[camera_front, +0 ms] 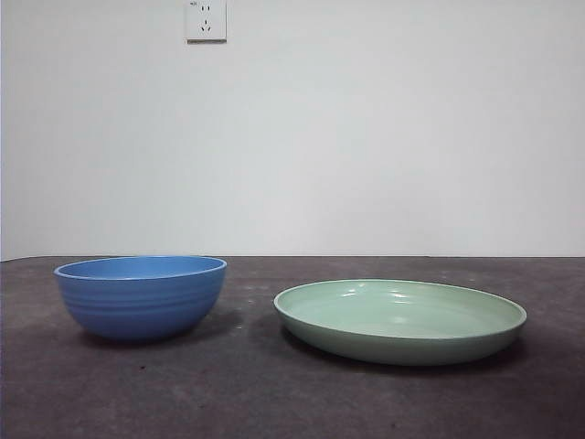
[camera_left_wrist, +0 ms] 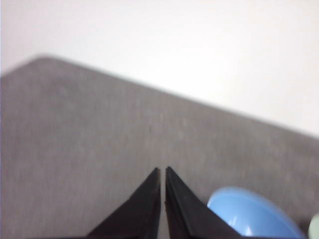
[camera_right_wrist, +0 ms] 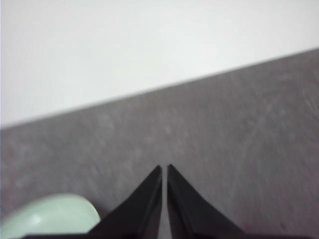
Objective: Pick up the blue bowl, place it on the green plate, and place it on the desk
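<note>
Blue bowl [camera_front: 140,297] sits beside green plate [camera_front: 400,320], apart; both hands pinched closed, w/ nothing held.

Desk [camera_front: 274,393] carries blue bowl [camera_front: 140,297], green plate [camera_front: 400,320], side by side, apart.

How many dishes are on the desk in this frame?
2. The blue bowl stands on the desk at the front view's left; the green plate lies apart at its right. Nothing hides more.
</note>
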Motion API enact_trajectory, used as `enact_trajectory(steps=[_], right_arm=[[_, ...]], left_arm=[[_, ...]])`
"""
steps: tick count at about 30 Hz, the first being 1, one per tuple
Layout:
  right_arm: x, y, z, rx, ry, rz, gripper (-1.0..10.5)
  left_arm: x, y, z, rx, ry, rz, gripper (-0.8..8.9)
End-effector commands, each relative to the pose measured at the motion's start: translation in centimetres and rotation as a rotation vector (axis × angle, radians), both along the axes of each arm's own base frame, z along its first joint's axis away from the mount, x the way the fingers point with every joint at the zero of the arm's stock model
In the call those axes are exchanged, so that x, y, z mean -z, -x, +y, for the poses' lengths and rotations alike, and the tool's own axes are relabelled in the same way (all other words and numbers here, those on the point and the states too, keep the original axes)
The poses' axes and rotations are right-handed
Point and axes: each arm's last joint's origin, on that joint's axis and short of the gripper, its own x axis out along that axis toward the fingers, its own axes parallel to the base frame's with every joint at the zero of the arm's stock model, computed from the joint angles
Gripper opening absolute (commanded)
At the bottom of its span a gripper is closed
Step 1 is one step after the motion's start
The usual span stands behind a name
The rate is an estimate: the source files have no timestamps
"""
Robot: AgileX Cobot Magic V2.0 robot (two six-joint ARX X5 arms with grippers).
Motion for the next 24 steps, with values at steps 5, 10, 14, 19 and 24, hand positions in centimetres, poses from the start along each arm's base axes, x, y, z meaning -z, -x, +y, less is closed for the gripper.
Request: enact_trajectory(steps=[5,10,14,19,24], right_arm=[[-5.9,0.2,0.1,-0.024,-0.055,-0.015,0.1],[-10.1,-0.7,0.3,-0.109,-0.065,0.075,0.1],[-13.2,-2.0,0.6,-0.217,-0.08,0.143,0.1],[-16.2,-3.7,1.9,-0.419,-0.093,0.196,0.1],[-17.6,-5.0,3.7,-0.601,-0.089,0.282,0.1]], left_arm=[[-6.2,-0.2,0.1,-0.035,0.019,-0.052,0.17],[-11.0,-1.5,0.0,-0.018,-0.001,0.038,0.17],[-14.3,-2.9,-0.3,0.054,-0.058,0.103,0.17],[-17.0,-4.5,-0.8,0.203,-0.044,0.161,0.17],[-18.3,-5.8,-1.7,0.384,-0.028,0.256,0.18]])
